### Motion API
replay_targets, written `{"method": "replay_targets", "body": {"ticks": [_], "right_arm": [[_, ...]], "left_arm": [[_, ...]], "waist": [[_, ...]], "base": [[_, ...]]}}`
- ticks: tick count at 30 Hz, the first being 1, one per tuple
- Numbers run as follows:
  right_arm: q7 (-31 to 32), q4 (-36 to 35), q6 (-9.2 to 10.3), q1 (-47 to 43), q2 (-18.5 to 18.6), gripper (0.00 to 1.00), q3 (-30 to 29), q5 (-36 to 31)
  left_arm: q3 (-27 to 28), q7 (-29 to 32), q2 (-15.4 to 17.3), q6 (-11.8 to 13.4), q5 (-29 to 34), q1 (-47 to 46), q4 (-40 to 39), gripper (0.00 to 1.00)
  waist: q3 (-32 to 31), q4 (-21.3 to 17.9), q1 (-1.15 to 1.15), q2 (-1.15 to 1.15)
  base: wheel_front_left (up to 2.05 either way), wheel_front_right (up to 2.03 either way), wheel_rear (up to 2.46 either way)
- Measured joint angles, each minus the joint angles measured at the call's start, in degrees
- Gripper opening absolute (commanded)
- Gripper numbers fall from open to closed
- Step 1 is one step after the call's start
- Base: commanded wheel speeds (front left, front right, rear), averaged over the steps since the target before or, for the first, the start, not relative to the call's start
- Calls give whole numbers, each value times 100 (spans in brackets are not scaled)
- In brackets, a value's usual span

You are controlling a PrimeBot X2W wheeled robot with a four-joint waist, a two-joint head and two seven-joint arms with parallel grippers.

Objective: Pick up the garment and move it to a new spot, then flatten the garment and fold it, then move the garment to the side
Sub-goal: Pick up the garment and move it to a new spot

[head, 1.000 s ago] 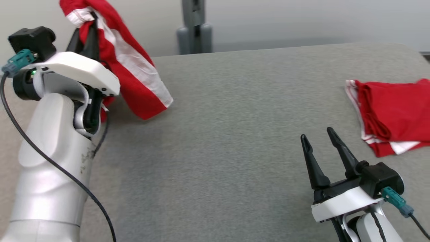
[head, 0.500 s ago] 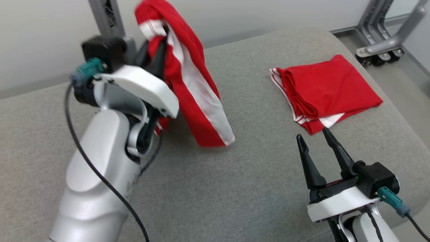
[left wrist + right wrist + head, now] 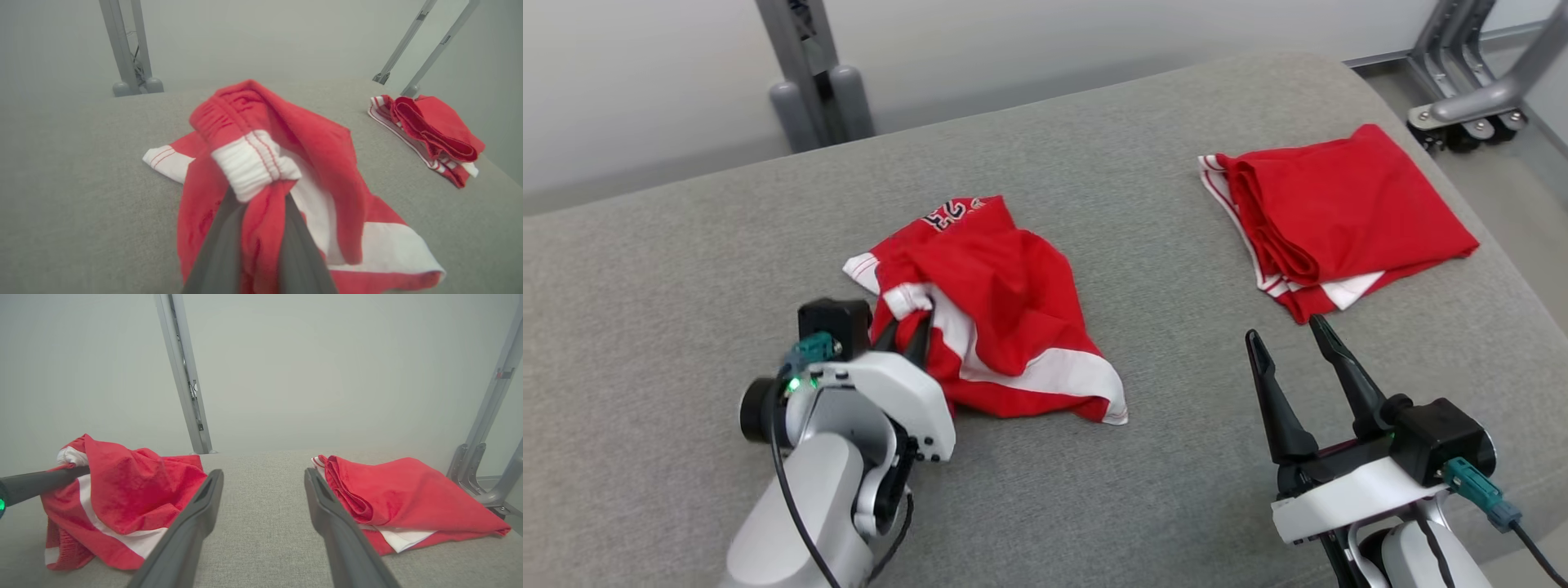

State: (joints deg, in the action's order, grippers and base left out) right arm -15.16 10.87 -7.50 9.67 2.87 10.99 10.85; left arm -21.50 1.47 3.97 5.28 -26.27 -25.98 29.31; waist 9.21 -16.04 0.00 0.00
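Shows a red garment (image 3: 1005,318) of thin cloth, crumpled in a loose heap, with broad white bands and a white ribbed cuff stitched in red. Lies on the grey fabric-covered desk (image 3: 686,269), left of centre, folds draped over one another. Runs slantwise in the head view, from a printed edge at the far left to a white-banded corner at the near right. Carries dark, white-edged characters along that far edge, upside down and too creased to read. Pinched at the cuff by the left hand (image 3: 907,324), fingers nearly together with red cloth bunched between them. Leaves the right hand (image 3: 1283,328) spread wide, holding nothing, close beside a second red garment (image 3: 1347,212) folded at the far right.
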Motion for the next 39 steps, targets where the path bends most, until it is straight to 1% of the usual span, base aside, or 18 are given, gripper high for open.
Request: {"method": "replay_targets", "body": {"ticks": [1,2,7,9,12,14,18,21,23,27,30,33,35,39], "right_arm": [[0,-1,0,-1,-3,100,-7,-14],[0,-2,0,-2,-3,100,-14,-13],[0,33,0,-3,15,100,62,-13],[0,46,0,-17,19,100,82,-13],[0,46,0,-68,26,100,90,-12],[0,33,0,-102,33,100,76,-12],[0,8,0,-166,32,100,93,-11],[0,-5,0,-222,33,100,76,23],[0,-1,0,-267,33,100,70,44],[0,3,0,-326,24,100,65,92],[0,-4,0,-366,20,100,53,108],[0,-7,0,-400,13,100,55,114],[0,-4,0,-467,7,100,12,124],[0,8,0,-701,7,100,-155,122]], "left_arm": [[-4,-66,-13,-1,-16,43,69,73],[-7,-132,-25,-1,-41,66,118,100],[-64,-572,-71,-32,-107,73,126,100],[-90,-713,-73,-60,-104,79,15,100],[-71,-956,-35,-14,-55,152,-288,100],[-44,-1122,49,15,-37,301,-545,100],[89,-1384,272,185,56,735,-1043,100],[162,-1486,323,254,54,1121,-1360,100],[136,-1551,382,341,199,1363,-1543,100],[311,-1622,431,437,270,1828,-1901,100],[441,-1636,428,435,307,2153,-2121,100],[589,-1638,413,436,397,2329,-2342,100],[709,-1638,401,437,592,2507,-2530,100],[922,-1639,256,460,967,2916,-2789,100]], "waist": [[8,41,0,0],[13,84,0,0],[11,308,0,0],[-17,395,0,0],[-65,541,0,0],[-109,655,0,0],[-248,864,0,0],[-369,1018,0,0],[-448,1132,0,0],[-592,1354,0,0],[-680,1494,0,0],[-748,1541,0,0],[-823,1558,0,0],[-941,1553,0,0]], "base": [[0,0,0],[0,0,0],[0,0,0],[0,0,0],[0,0,0],[0,0,0],[0,0,0],[0,0,0],[0,0,0],[0,0,0],[0,0,0],[0,0,0],[0,0,0],[0,0,0]]}}
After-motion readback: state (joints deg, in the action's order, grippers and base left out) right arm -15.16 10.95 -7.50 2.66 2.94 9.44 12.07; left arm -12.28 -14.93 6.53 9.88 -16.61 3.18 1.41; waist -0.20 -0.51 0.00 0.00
